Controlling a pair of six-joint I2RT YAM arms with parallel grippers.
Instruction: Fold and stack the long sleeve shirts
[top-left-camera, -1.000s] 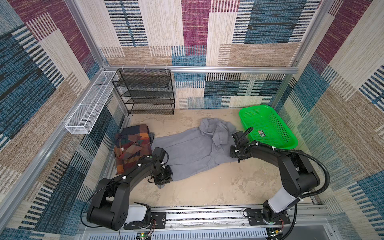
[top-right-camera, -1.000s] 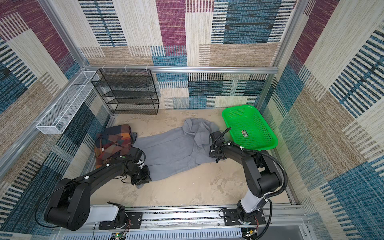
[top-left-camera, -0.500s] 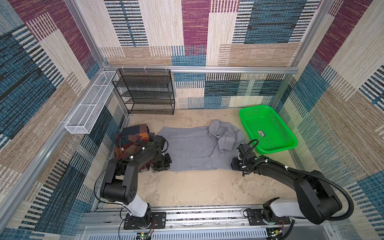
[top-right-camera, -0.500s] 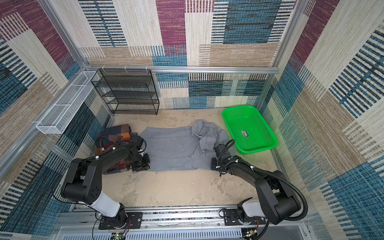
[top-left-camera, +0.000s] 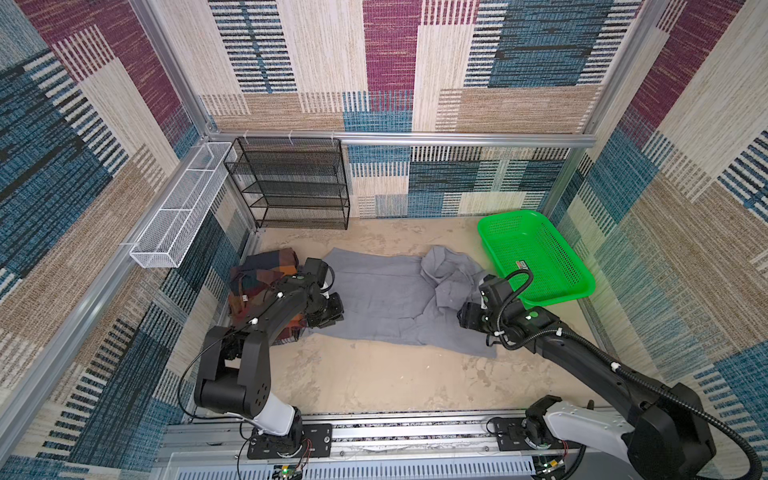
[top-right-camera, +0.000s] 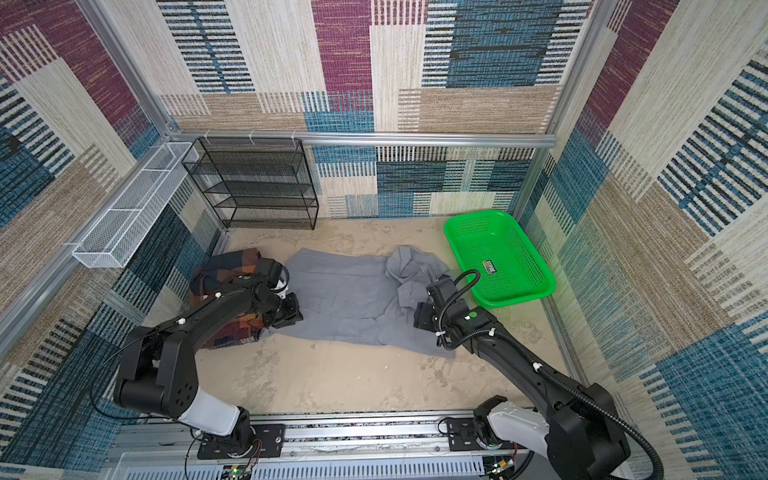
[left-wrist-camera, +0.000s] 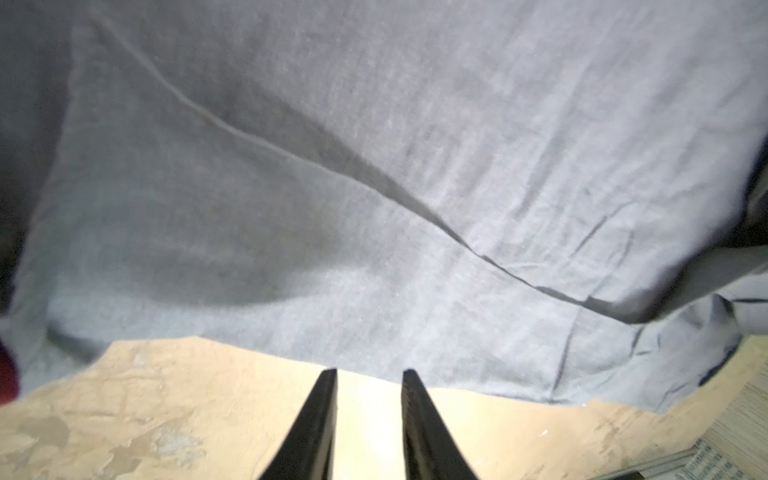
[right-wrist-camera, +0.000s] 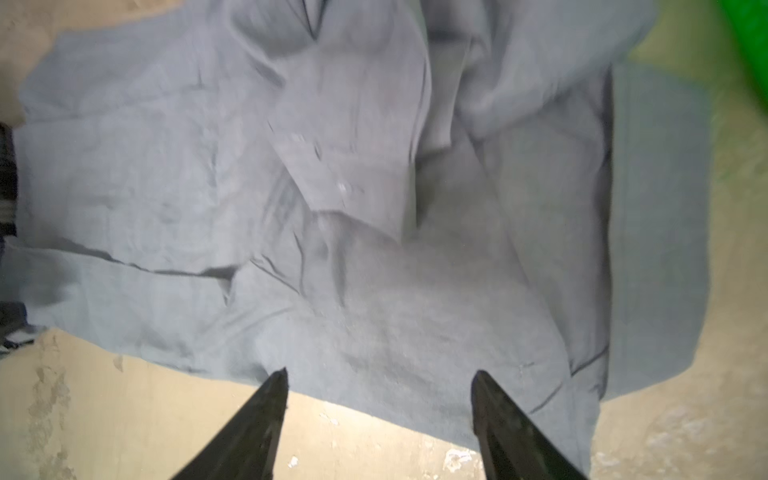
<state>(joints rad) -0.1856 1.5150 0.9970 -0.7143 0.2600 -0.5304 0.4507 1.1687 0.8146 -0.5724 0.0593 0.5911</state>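
1. In the middle of the table (top-left-camera: 374, 374), the gray shirt (top-left-camera: 386, 299) now lies flat, just let go.
2. Left gripper (left-wrist-camera: 370, 372): jaws a little apart, empty. Right gripper (right-wrist-camera: 380, 371): wide, empty.
3. The gray shirt is still unfolded; the plaid shirt (top-left-camera: 257, 278) waits at the left.

Top views bright, even, sharp w/ wide-angle edge bend; wrist views blurry, glare on floor (left-wrist-camera: 370, 401).

Carpet-walled lab cell, aluminium frame (top-left-camera: 415, 139)
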